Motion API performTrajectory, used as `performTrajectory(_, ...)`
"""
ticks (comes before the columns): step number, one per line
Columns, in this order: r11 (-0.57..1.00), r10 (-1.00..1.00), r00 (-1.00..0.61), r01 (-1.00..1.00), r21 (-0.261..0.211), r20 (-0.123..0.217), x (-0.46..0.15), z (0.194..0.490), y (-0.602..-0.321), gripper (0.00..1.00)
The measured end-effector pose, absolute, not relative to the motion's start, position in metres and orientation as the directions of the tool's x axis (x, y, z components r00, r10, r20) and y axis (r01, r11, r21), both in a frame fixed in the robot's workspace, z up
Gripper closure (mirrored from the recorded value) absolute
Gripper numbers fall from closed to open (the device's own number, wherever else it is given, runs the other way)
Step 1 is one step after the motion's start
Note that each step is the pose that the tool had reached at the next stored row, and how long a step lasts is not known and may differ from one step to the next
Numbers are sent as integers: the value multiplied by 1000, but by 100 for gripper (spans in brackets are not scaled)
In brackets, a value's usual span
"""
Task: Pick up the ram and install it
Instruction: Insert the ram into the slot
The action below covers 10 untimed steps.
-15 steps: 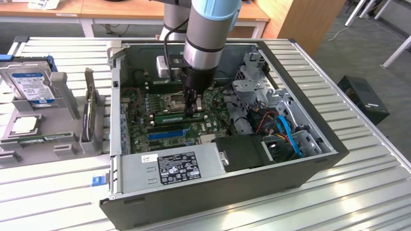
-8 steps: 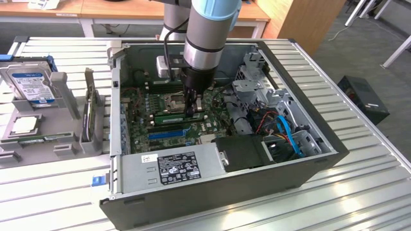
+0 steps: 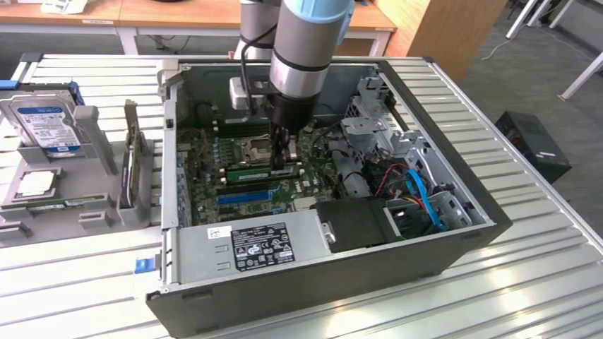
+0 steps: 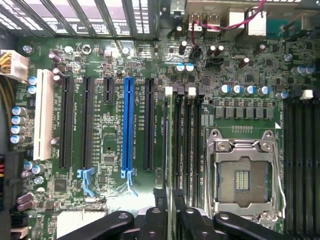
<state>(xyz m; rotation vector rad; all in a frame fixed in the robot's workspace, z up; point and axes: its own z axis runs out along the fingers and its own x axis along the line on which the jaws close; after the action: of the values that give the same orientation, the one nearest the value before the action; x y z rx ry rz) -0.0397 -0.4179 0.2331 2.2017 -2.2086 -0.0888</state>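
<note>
My gripper [image 4: 170, 222] hung low over the motherboard [image 4: 109, 150], jaws a narrow gap apart and, as far as I could judge, not pinching anything. The ram [image 4: 170, 145] stood on edge in the slot beside the CPU socket [image 4: 243, 177], directly under the tool, its long axis running along the gap between the jaws.

Ram [image 3: 250, 171] partly hidden; PSU label [image 3: 259, 246] txt illegible.

High exterior, wrist close over motherboard [image 4: 107, 145]
</note>
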Motion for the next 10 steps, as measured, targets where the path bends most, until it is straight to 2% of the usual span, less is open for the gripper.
performTrajectory(10,2,-1000,-4,-998,56,-25,-40,257,-418,81)
